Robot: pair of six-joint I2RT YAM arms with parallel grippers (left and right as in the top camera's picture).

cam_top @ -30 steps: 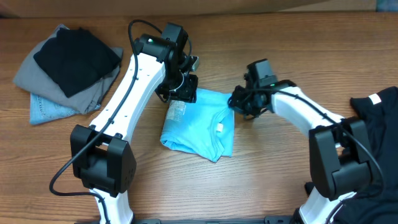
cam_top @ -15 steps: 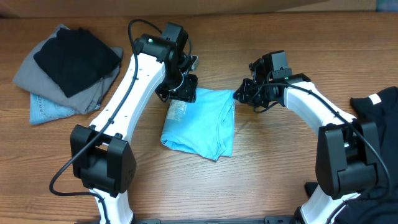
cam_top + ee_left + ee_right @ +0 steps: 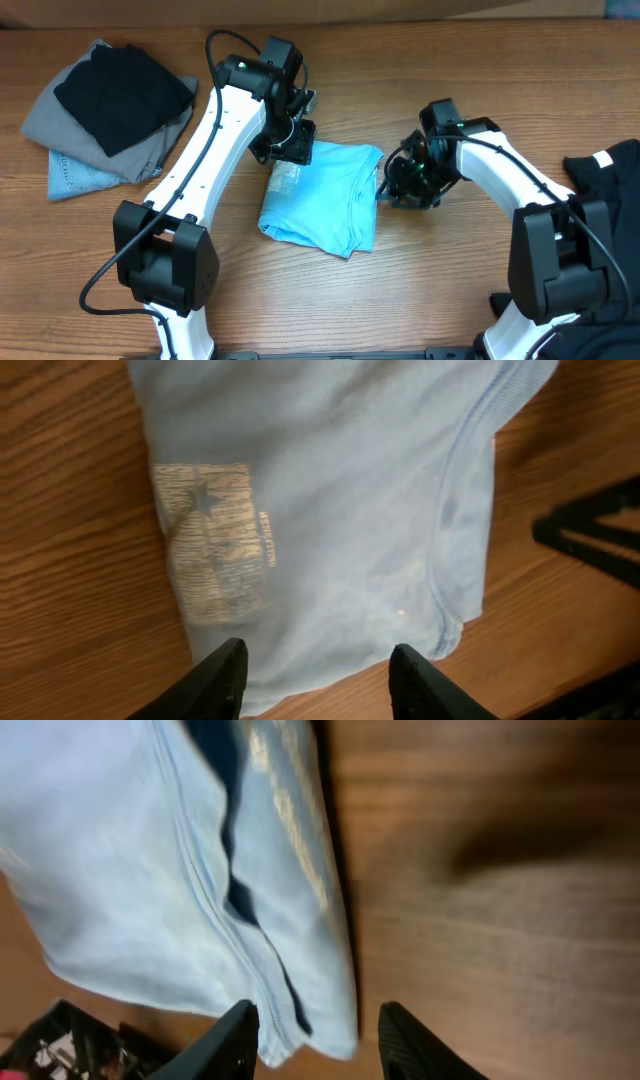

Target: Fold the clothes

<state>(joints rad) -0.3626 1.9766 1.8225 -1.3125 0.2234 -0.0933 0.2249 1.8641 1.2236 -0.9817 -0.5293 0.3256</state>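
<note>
L gripper (image 3: 315, 665) hung spread over the T-shirt (image 3: 322, 205) at its back-left corner; R gripper (image 3: 315, 1020) was also spread, beside its right edge, pinching nothing. T-shirt lay folded mid-surface (image 3: 440, 290) btwn the arms. Prob light, limp cotton, so best pinched at corners thru all layers.

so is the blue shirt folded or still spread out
Folded: the shirt lies as a compact rectangle, and the right wrist view shows stacked layers along its edge.

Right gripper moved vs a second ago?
Yes. The right gripper has shifted mostly down in the overhead view, beside the T-shirt's right edge.
</note>
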